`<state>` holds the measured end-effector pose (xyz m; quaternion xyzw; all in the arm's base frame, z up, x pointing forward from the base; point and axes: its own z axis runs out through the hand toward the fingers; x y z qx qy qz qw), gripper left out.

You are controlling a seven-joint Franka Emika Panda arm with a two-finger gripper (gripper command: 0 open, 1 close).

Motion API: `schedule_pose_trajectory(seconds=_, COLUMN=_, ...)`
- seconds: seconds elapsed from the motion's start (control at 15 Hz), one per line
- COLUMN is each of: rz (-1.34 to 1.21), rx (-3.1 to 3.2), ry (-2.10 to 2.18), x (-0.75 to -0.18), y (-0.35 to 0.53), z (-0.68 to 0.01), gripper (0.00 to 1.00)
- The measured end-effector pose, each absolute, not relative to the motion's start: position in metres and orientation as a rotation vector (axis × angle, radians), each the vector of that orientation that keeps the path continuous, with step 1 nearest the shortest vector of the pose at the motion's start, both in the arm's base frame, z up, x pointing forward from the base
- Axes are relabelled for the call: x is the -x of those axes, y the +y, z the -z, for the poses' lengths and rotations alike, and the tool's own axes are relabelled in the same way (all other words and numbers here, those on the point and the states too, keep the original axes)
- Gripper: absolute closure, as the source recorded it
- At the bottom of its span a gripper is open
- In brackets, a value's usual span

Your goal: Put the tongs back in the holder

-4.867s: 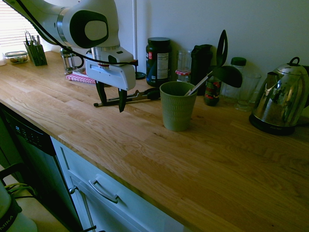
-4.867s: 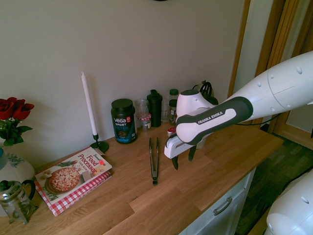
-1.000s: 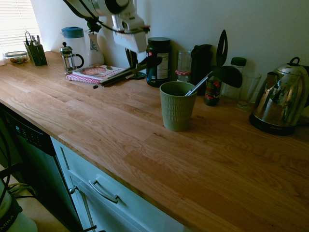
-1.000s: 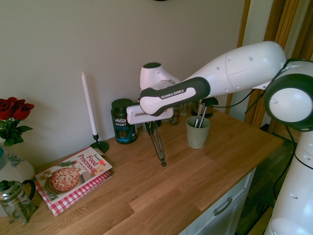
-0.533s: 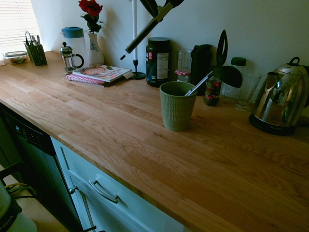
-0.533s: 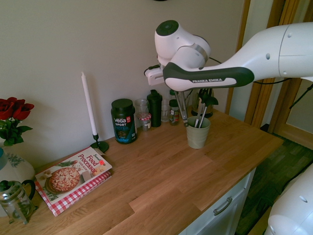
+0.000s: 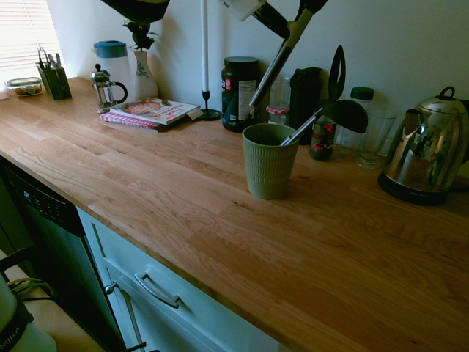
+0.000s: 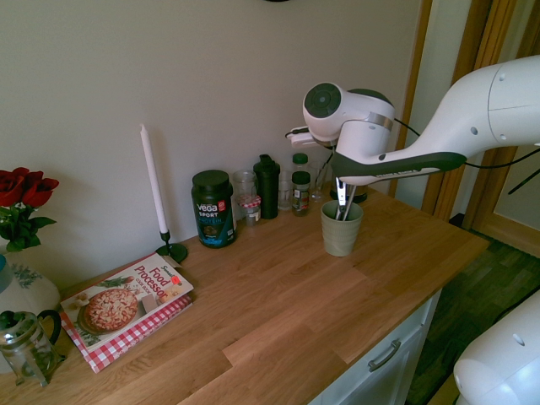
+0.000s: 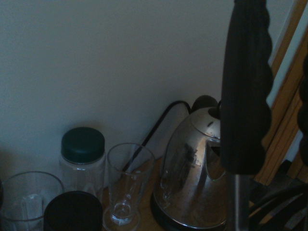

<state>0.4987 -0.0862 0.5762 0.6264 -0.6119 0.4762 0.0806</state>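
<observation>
Tongs in the pincer slant above the holder, clear of its rim.

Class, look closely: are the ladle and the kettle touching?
Apart. The first exterior view shows a strip of wall and the drinking glass between the black ladle and the metal kettle.

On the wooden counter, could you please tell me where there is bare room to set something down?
The counter is bare in front of the green cup, and between it and the cookbooks. It is crowded behind the cup, from the protein tub to the kettle.
</observation>
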Motion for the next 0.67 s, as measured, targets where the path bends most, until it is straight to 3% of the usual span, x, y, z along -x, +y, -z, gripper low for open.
schedule_pose_trajectory(seconds=0.67, rz=-1.351, rx=-1.967, ry=-1.824, x=-0.526, y=-0.109, z=-0.501, gripper=1.0)
